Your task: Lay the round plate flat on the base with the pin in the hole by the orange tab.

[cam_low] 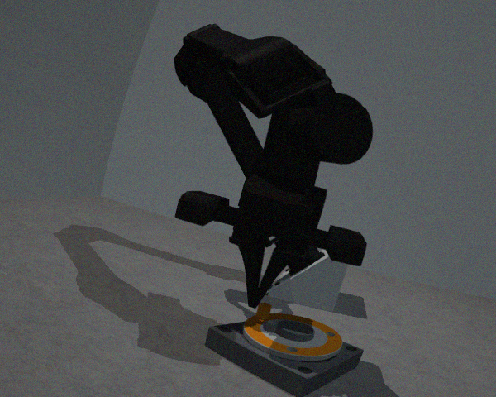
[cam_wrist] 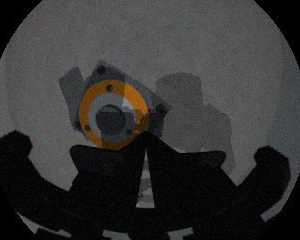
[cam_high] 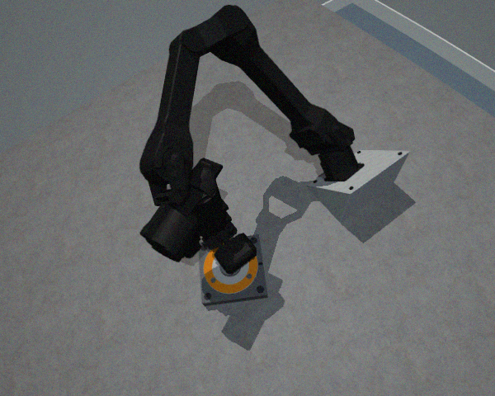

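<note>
Matt orange plate [cam_low: 256,334], dull grey base [cam_low: 256,363]

A bare test cell: grey floor [cam_high: 90,276], blank wall [cam_low: 431,128], arm mount [cam_high: 367,172].

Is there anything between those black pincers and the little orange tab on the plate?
Nothing: in the exterior view the shut gripper tips sit right at the orange tab; contact can't be confirmed.

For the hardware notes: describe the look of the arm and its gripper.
The arm is matte black throughout, built of blocky links with rounded joint housings, on a pale wedge-shaped mount. The gripper has two long black fingers tapering to points, under a crossbar with chunky end blocks. No cables or markings show.
</note>
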